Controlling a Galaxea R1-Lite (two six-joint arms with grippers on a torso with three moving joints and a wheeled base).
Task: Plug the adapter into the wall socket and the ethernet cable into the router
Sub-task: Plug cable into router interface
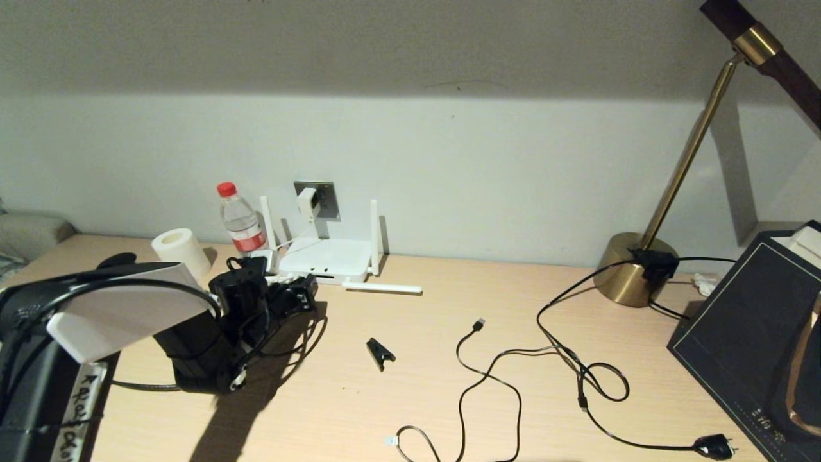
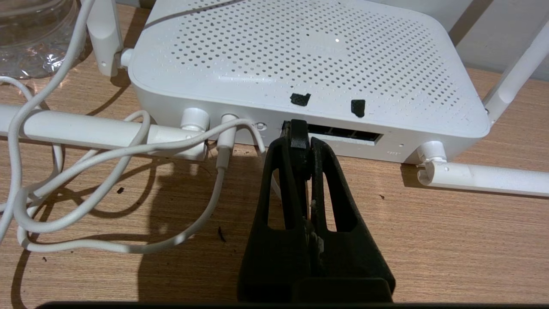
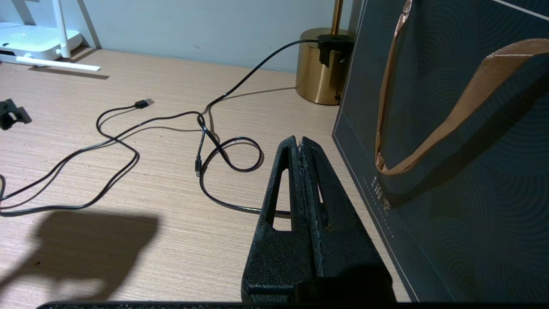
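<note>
While the adapter (image 1: 308, 202) already sits in the wall socket (image 1: 324, 197) behind the router (image 2: 300, 64), the left gripper (image 2: 299, 141) pinches a dark connector, probably the ethernet cable's, at the router's port slot (image 2: 343, 136). It should be pushed straight and level. The right gripper (image 3: 300, 148) rests closed and empty, well away from the router.

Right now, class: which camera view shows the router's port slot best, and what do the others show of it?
The left wrist view: the port slot shows in the router front, with the left gripper shut on a black connector at its end. The head view shows the router small, partly behind the arm; the right wrist view, only a corner.
</note>
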